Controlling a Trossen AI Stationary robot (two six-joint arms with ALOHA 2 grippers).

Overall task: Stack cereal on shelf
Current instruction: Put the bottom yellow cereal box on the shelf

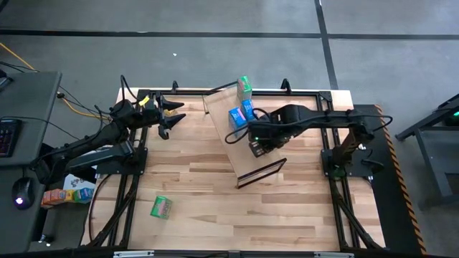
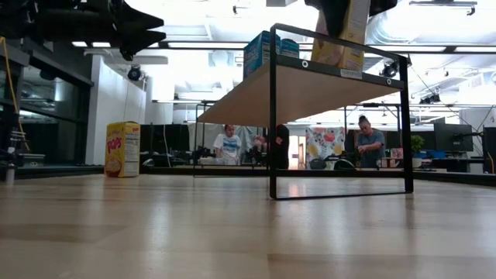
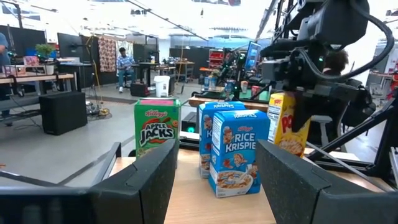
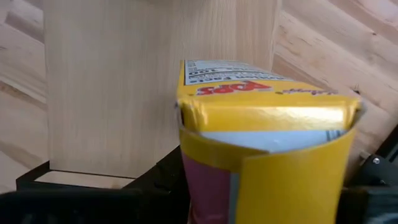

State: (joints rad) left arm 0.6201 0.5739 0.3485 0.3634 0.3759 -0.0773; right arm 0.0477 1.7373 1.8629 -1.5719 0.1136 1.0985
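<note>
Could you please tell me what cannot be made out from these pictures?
- High view: the yellow box in the right gripper is covered by the arm.
- Low view: that yellow box is cut off by the top edge.
- Right wrist view: the yellow box is in the way, hiding part of the shelf.
- High view: print on the green box on the table is too small.

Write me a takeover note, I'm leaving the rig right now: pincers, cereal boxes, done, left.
Right pincer: shut on a yellow cardboard cereal box, held over the light-wood shelf board.
Left pincer: open, empty, raised over the table's far left.
Done: green Apple Jacks box and two blue Rice Krispies boxes stand on the shelf.
Left: set down the held box; shelve the second yellow box and the green box, both on the tabletop.
</note>
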